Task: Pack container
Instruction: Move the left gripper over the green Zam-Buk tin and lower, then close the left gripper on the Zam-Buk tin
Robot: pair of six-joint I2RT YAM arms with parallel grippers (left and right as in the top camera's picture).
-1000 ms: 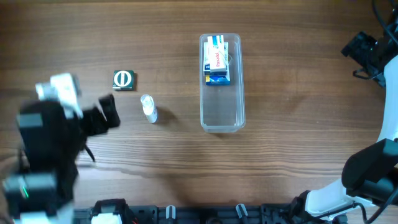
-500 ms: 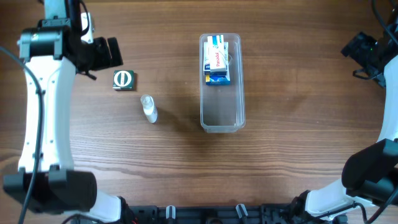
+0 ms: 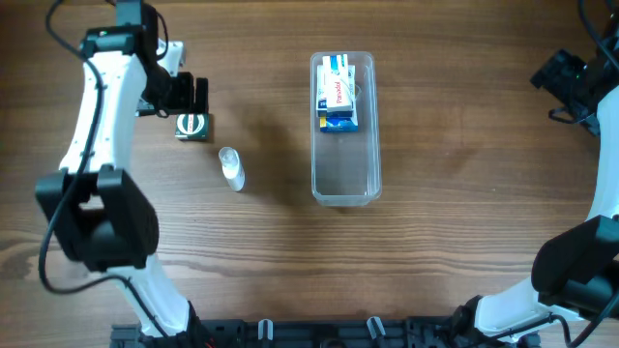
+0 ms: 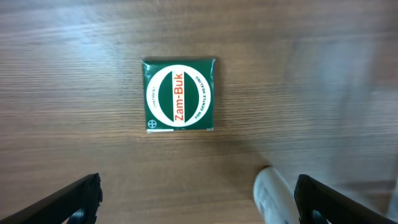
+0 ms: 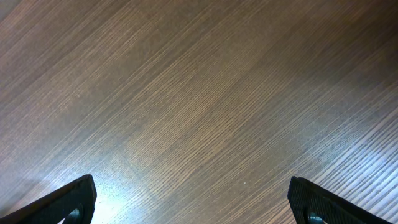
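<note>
Dark wood-grain table. Nearest, small white bottle; just beyond, green Zam-Buk box under left gripper, fingers spread wide, empty. Probably lining up for pickup: needs descent, then closure across box. Container: clear long tub, mid-table, near half unfilled, cartons at far end. Right gripper parted, idle.

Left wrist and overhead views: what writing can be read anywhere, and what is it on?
"Zam-Buk": red letters on the green box.
Small print around its white oval: "OINTMENT" and "FOR GENTLE HEALING".
Red word on the white box in the container: too blurred to read.
On the white bottle: no readable text.
</note>
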